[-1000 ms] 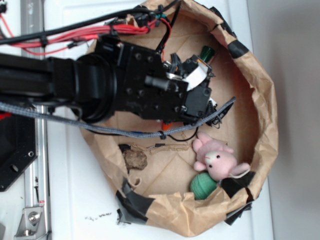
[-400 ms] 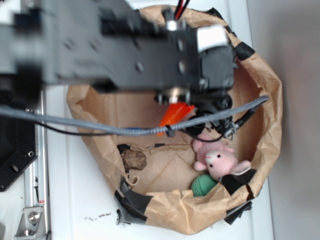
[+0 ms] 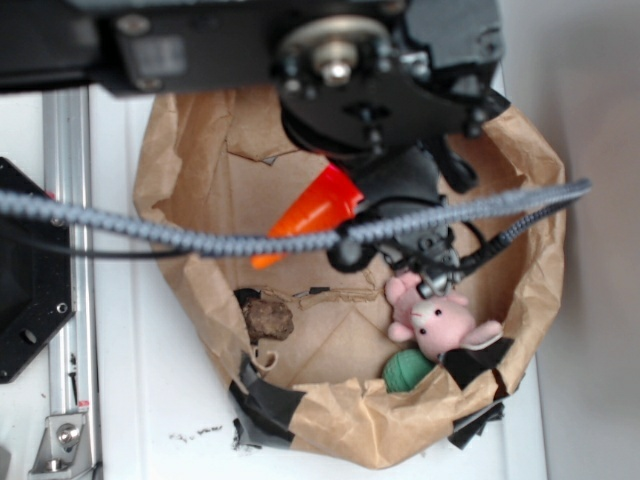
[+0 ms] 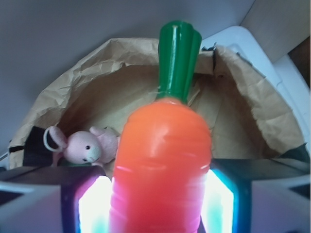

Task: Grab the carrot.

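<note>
The glossy orange carrot [image 3: 305, 215] is held in the air above the brown paper basket [image 3: 520, 290], its tapered tip pointing left and down. My gripper [image 3: 375, 195] is shut on its thick part. In the wrist view the carrot [image 4: 163, 170] fills the middle between the two lit fingers [image 4: 92, 204], and its dark green stem cap [image 4: 179, 58] points away from the camera. My gripper [image 4: 160, 204] clamps the carrot from both sides.
A pink plush bunny [image 3: 435, 320] and a small green ball [image 3: 405, 370] lie at the basket's lower right; the bunny also shows in the wrist view [image 4: 82, 148]. A brown lump [image 3: 268, 318] lies at the lower left. A grey cable [image 3: 150, 232] crosses the basket.
The arm has risen toward the camera with the carrot in its grip. The carrot went from mostly hidden under the arm to hanging in plain view above the basket floor.
</note>
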